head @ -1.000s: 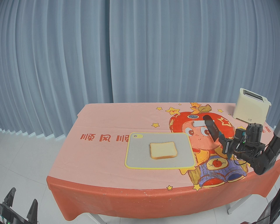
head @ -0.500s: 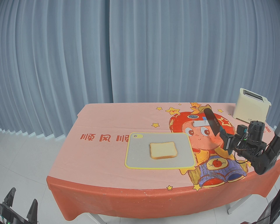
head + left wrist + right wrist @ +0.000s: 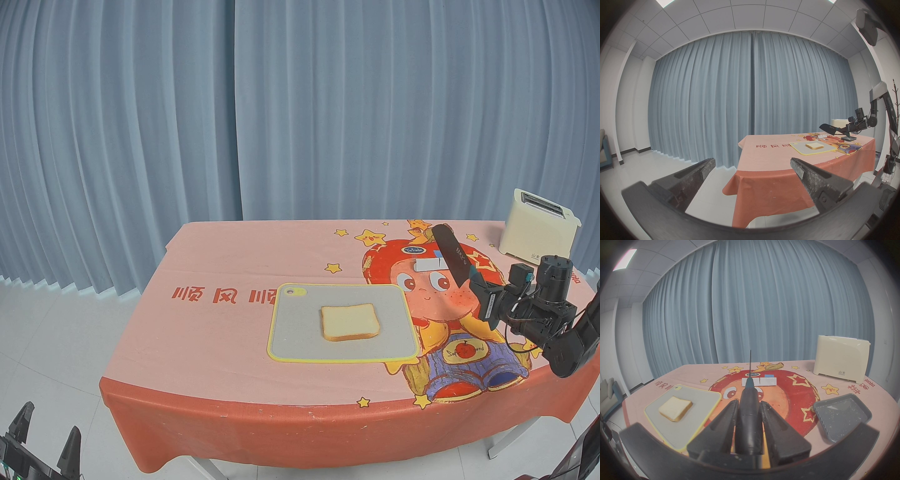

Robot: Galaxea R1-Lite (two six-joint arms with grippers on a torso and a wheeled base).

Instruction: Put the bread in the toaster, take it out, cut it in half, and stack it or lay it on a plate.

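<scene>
**Worktop stock: bread on board, knife in right tool**

- Worktop (image 3: 219, 337): covered by a pink cartoon-print cloth, with a blue curtain (image 3: 300, 106) behind it.
- Board (image 3: 294, 331): grey with a yellow rim, lying flat near the middle of the worktop.
- Bread (image 3: 350, 322): one whole, uncut slice lying flat on the board.
- Toaster (image 3: 539, 228): cream, upright at the far right corner of the worktop, well apart from the board.
- Tray (image 3: 842, 415): dark grey and shallow, on the worktop's right side, nearer the robot than the toaster.
- White block (image 3: 428, 264): small, with a blue tab at one end, lying between the board and the toaster.
- Right tool (image 3: 749, 407): raised over the worktop's right side, fingers pinching the knife's black handle.
- Knife (image 3: 451, 256): dark blade clear of the cloth, angled up and away towards the curtain.
- Left tool (image 3: 50, 422): low off the worktop's near left corner, fingers spread, holding nothing.
</scene>
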